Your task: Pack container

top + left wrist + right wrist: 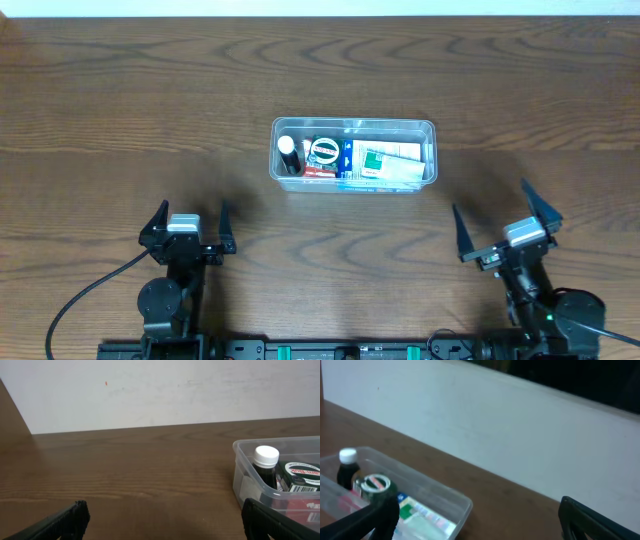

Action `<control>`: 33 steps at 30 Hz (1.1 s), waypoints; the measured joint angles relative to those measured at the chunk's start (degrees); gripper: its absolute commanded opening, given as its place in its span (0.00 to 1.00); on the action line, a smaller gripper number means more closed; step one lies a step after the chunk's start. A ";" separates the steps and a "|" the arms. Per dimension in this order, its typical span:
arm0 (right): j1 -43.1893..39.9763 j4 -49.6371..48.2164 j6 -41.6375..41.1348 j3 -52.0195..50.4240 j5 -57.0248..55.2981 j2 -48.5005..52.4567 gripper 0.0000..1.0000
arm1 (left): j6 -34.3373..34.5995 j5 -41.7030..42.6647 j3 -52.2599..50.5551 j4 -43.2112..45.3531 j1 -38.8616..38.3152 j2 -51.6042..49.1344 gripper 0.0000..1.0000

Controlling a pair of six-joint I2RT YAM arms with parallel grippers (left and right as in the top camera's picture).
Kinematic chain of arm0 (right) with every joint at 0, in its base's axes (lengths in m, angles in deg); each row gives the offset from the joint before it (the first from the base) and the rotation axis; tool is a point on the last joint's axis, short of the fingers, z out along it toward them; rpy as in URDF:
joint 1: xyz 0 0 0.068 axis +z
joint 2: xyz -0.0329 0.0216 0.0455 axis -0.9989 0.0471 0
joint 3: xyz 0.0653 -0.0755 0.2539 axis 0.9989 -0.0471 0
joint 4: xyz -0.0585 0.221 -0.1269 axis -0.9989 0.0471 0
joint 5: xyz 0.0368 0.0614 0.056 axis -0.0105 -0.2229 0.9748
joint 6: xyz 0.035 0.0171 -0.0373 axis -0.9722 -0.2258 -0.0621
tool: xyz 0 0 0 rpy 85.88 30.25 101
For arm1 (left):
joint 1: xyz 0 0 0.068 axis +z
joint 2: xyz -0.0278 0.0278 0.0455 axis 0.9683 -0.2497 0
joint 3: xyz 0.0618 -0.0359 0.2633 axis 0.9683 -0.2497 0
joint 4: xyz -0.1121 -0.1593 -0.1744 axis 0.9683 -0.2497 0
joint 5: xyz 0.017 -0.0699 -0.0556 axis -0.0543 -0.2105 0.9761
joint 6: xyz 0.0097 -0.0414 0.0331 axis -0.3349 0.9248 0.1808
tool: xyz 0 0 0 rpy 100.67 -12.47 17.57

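Note:
The clear plastic container (430,126) stands in the middle of the table. Inside it are a small dark bottle with a white cap (288,152), a green box with a round green-and-white logo (324,152) and green-and-white packets (385,163). My left gripper (189,217) sits near the front edge, left of the container, open and empty. My right gripper (491,212) is at the front right, also open and empty, angled toward the tub. The left wrist view has the container (239,455) at its right edge with the bottle (265,466). In the right wrist view the container (462,498) lies at lower left.
A wooden table (120,120) stretches all round the tub. A white wall (160,390) runs along its far edge. A black cable (85,295) trails from the left gripper at the front.

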 measured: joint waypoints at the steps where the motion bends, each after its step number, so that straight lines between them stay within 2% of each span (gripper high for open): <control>1: 0.00 -0.96 -0.48 -1.84 -0.13 -0.63 0.99 | 0.07 0.00 0.00 0.00 0.00 0.00 0.98; 12: -0.68 -5.84 -8.00 -11.26 -5.95 -3.50 0.99 | 0.66 0.00 0.00 0.00 0.00 0.00 0.98; 33: -0.90 -3.15 -7.30 -14.71 -9.90 -4.28 0.99 | 0.68 0.00 0.00 0.00 0.00 0.00 0.98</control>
